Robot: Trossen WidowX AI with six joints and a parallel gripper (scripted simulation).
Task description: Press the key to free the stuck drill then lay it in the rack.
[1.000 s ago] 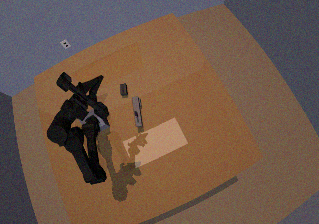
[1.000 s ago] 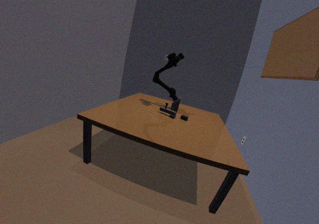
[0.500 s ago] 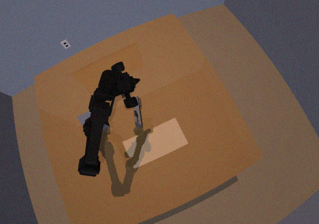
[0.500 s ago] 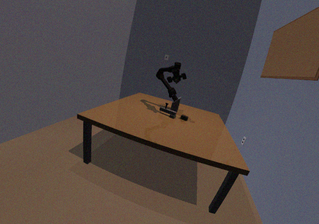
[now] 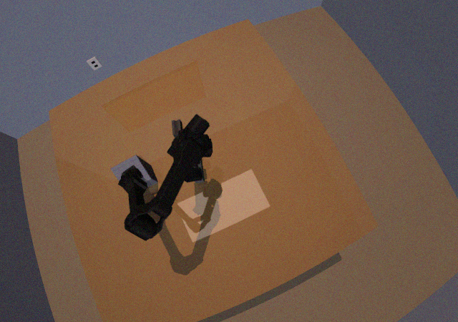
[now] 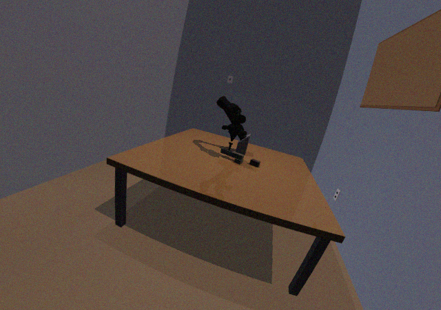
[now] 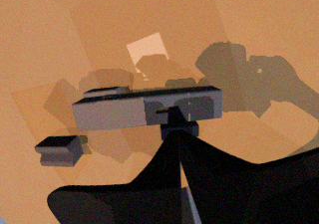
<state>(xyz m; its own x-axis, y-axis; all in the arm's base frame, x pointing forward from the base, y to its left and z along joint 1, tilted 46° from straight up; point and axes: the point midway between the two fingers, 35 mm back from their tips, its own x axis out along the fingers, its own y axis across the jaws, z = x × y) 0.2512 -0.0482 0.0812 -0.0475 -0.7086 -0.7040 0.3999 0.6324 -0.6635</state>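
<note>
My arm (image 5: 166, 185) hides most of the grey bar (image 5: 201, 169) (image 6: 231, 153) (image 7: 110, 115) from above. My clenched, empty claw (image 6: 232, 140) (image 7: 175, 135) overlaps the dark T-shaped piece (image 6: 229, 146) (image 7: 175, 116) (the drill, I think), upright at the bar, crosspiece up, long axis near vertical.

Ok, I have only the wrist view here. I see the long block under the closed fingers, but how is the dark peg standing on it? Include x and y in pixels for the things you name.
Observer: In the exterior view the peg (image 6: 230, 146) (image 7: 174, 115) stands upright, rising from the long block (image 5: 202, 169) (image 6: 231, 153) (image 7: 110, 113). The shut gripper (image 6: 232, 140) (image 7: 175, 135) points down just over it; I cannot tell if they touch.

Operator: Thank you. And from where does the arm come? My view does not show its base.

Observer: The top view shows the arm rising from a gray pedestal (image 5: 119, 168) (image 6: 242, 145), beside the long block and apart from it.
</note>
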